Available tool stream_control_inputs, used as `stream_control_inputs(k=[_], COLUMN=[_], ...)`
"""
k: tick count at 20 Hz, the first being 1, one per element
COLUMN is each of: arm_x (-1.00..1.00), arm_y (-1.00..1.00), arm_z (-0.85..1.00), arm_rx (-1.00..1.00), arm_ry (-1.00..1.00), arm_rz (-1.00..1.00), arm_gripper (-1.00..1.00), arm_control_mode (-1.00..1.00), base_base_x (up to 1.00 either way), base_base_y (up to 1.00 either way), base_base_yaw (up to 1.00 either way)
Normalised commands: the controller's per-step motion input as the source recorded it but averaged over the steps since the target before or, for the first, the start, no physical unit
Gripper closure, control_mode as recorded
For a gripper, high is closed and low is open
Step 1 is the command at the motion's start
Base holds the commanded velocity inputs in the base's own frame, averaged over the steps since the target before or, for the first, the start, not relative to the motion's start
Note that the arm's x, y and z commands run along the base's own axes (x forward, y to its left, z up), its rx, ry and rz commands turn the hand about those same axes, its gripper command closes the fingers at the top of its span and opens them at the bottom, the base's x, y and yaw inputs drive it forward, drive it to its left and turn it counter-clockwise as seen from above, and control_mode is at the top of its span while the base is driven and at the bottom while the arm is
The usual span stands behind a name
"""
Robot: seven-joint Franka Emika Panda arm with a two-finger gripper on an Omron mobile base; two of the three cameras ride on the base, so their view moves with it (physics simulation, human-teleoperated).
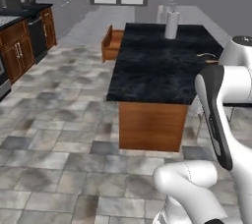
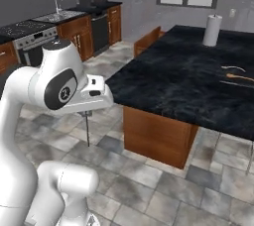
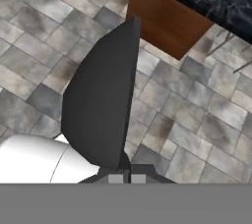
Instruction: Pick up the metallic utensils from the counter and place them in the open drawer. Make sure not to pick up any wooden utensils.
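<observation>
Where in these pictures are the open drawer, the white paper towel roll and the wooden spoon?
open drawer (image 1: 111,44), left base view, on its side wall.
paper towel roll (image 2: 212,30), right base view, on the middle of the roll.
wooden spoon (image 2: 240,77), right base view, on its handle; it looks small and blurred.

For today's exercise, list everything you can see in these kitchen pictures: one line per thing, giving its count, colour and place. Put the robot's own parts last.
counter: one, glossy black on reddish-brown base, centre of room
open drawer: one, reddish-brown, pulled out at the counter's far left side
paper towel roll: one, white, upright at far end of counter
utensils: a few, pale and orange-tan, near the counter's right edge; too small to sort
wall cabinets: a row, reddish-brown, left wall
floor: grey tiles
arm: one, white
fingers: two, dark, shut, a dark, flat-bladed utensil between them
</observation>
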Motion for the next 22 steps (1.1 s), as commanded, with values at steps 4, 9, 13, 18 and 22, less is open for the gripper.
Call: stream_control_inputs(k=[4, 9, 13, 18, 22], arm_x=[0.0, 0.0, 0.0, 0.0, 0.0], arm_y=[0.0, 0.0, 0.0, 0.0, 0.0], arm_z=[0.0, 0.0, 0.0, 0.0, 0.0], arm_rx=[0.0, 0.0, 0.0, 0.0, 0.0], arm_ry=[0.0, 0.0, 0.0, 0.0, 0.0], arm_rz=[0.0, 0.0, 0.0, 0.0, 0.0], arm_gripper=[1.0, 1.0, 1.0, 1.0, 1.0], arm_control_mode=[1.0, 1.0, 1.0, 1.0, 1.0], base_base_x=[-0.12, -0.15, 0.56, 1.0, 1.0], base_base_y=[1.0, 1.0, 1.0, 1.0, 0.99], base_base_yaw=[-0.11, -0.03, -0.12, -0.2, -0.23])
